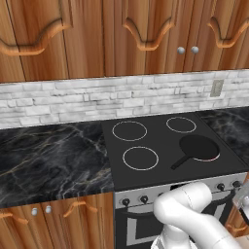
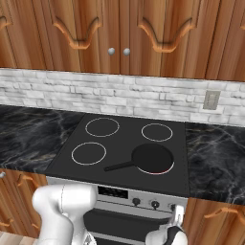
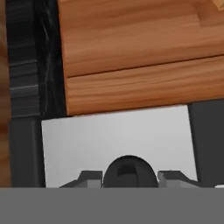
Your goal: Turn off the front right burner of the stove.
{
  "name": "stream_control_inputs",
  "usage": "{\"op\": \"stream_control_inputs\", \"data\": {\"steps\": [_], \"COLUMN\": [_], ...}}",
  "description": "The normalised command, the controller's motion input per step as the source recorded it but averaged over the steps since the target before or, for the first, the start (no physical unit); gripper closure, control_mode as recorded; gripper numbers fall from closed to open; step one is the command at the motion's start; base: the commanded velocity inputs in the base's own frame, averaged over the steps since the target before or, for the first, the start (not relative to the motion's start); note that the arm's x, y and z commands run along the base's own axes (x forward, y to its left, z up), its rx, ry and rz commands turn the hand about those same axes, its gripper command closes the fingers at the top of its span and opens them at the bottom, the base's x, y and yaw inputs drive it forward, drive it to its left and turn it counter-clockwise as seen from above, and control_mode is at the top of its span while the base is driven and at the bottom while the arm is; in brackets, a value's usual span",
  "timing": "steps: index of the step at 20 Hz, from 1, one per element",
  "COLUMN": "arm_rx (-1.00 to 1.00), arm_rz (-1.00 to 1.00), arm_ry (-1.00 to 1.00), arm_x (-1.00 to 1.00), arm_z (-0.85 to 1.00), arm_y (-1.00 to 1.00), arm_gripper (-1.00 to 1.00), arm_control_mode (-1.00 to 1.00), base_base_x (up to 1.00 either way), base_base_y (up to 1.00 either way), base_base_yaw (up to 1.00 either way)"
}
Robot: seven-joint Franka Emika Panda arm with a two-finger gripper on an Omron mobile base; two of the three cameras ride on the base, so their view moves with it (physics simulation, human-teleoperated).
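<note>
Wooden upper cabinets (image 1: pixel 97 34) hang over a white brick backsplash (image 1: pixel 73 99), and a black marble counter (image 1: pixel 48 155) runs on either side of the stove (image 2: pixel 119 143). The stove's flat black glass top carries 4 rings; 3 are white-outlined. The front right burner (image 2: pixel 165 171) shows only as a pinkish-red arc at the near edge of a black frying pan (image 2: pixel 152 158), which sits on it with its handle pointing toward the front left. Below, the steel front panel (image 2: pixel 115 192) carries small dark knobs (image 2: pixel 155 204). The white arm (image 1: pixel 194 214) rises in front of the oven door. The gripper (image 3: pixel 129 181) sits low at the panel's right end, a dark round knob (image 3: pixel 129 173) between its 2 fingertips (image 3: pixel 87 178); whether they press it I cannot tell.
</note>
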Motion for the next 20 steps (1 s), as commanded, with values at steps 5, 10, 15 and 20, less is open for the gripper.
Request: {"op": "stream_control_inputs", "data": {"steps": [5,10,15,20], "arm_rx": [0.38,0.38,0.40,0.46], "arm_rz": [0.05,0.04,0.03,0.01], "arm_ry": [0.00,0.00,0.01,0.07], "arm_x": [0.07,0.17,0.19,0.13], "arm_z": [0.00,0.08,0.10,0.05], "arm_y": [0.22,0.20,0.19,0.15], "arm_gripper": [1.00,1.00,1.00,1.00], "arm_control_mode": [-1.00,-1.00,-1.00,-1.00], "base_base_x": [0.00,0.00,0.00,0.00], "base_base_y": [0.00,0.00,0.00,0.00], "base_base_yaw": [0.00,0.00,0.00,0.00]}}
